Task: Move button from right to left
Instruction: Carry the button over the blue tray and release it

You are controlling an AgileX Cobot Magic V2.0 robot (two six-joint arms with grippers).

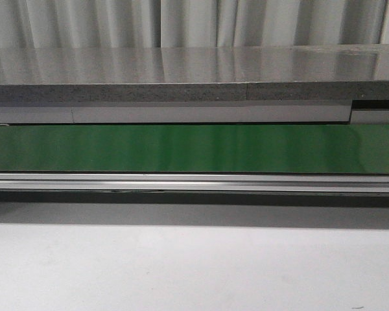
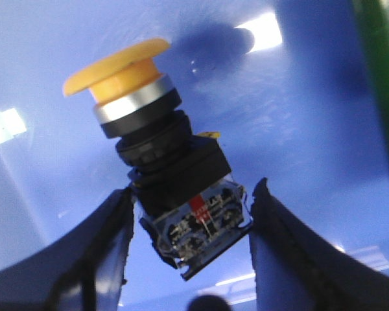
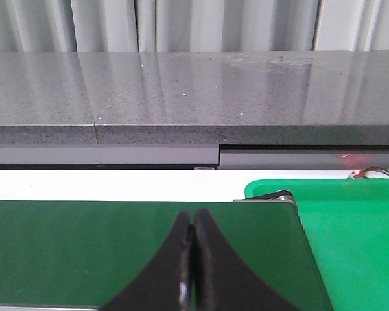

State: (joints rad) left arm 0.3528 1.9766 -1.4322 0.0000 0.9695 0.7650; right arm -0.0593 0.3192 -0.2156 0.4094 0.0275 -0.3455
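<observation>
- On the left, the left tool (image 2: 189, 227) had its two dark fingers (image 2: 97, 253) standing apart, one on each side of the button (image 2: 165, 168), over a blue surface (image 2: 298, 116).
- Whether the pads actually pressed the button's lower block I could not tell; a thin gap seemed to show on each side.
- The button leaned over, its cap tipped away from the tool: a round yellow-orange mushroom cap on a silver ring, a black collar and square black body below, then a clearer block with a red mark and metal contacts.
- My worry was the tilt. If the fingers closed on that slanted lower block, it could twist or squirt out; if they lifted away, it might topple and roll on its cap.
- In the middle, the front camera showed only the green belt (image 1: 194, 148) and the grey counter (image 1: 181, 65) behind it; no arm or button there.
- On the right, the right tool (image 3: 193, 259) had its fingers together on nothing, over the belt, beside a green tray (image 3: 350, 220).
</observation>
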